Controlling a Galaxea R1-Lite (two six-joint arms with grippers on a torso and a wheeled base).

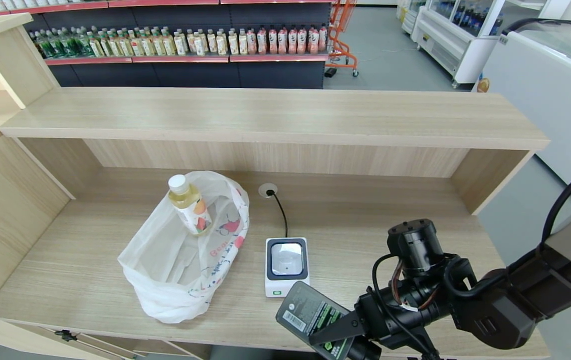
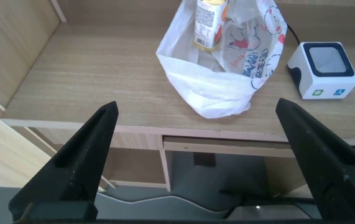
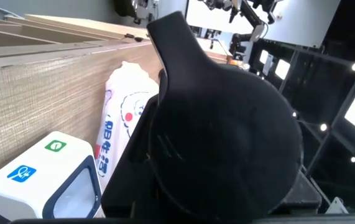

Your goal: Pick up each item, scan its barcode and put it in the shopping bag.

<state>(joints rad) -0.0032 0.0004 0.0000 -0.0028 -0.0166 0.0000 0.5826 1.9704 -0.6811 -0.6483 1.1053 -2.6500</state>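
Observation:
A white plastic shopping bag (image 1: 185, 260) lies open on the wooden counter, with a bottle of yellow drink (image 1: 189, 204) standing in it. Right of the bag sits the white barcode scanner (image 1: 286, 265), its dark window facing up. My right gripper (image 1: 338, 334) is shut on a dark pump bottle with green print on its label (image 1: 310, 314), held just in front of the scanner near the counter's front edge, barcode side up. The right wrist view has the bottle (image 3: 233, 143) close up, beside the scanner (image 3: 46, 180). My left gripper (image 2: 196, 165) hangs open and empty before the counter's front edge.
A black cable (image 1: 280, 210) runs from the scanner to a hole at the back of the counter (image 1: 390, 220). A raised shelf (image 1: 265, 115) and side walls enclose the counter. Bare wood lies left of the bag and right of the scanner.

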